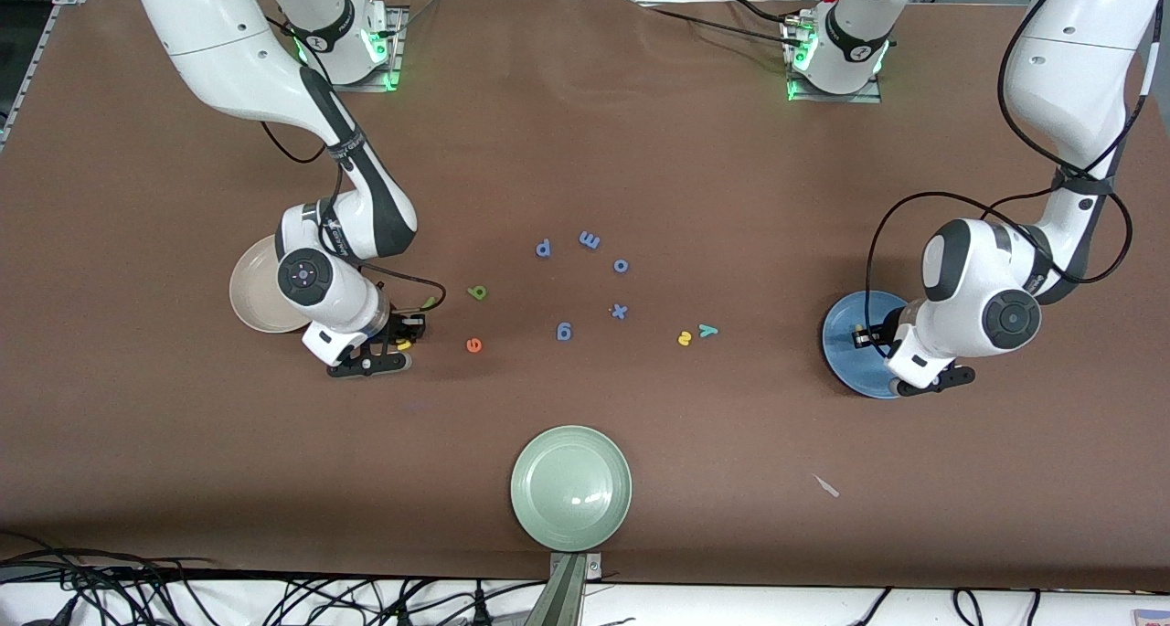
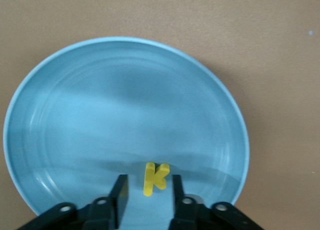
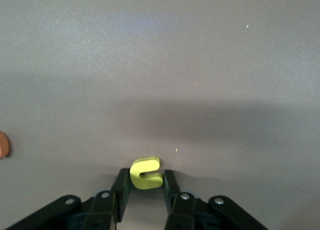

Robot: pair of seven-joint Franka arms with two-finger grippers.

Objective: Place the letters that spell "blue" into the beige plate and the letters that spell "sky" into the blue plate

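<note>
1. The left gripper [image 2: 148, 192] hangs over the round light blue plate [image 1: 845, 356]. Its jaws stand apart with the small yellow foam k [image 2: 154, 178] loose between them on the plate, so one letter of "sky" looks delivered.
2. The right gripper [image 3: 146, 189] is down at the table just beside the round cream-beige plate [image 1: 249, 297]. Its jaws are closing around the small yellow foam u [image 3: 145, 173], which is not yet gripped.
3. The beige plate appears empty where it shows; part lies under the arm.
4. Still on the table: the light green b [image 1: 477, 291], orange e [image 1: 473, 344], dark green l [image 1: 428, 302], yellow s [image 1: 684, 338] and teal y [image 1: 707, 330].
5. The blue foam letters p, m, o, x, g [image 1: 564, 332] lie between the two groups. The pale green plate [image 1: 571, 488] sits nearer the camera; neither blocks a path.
</note>
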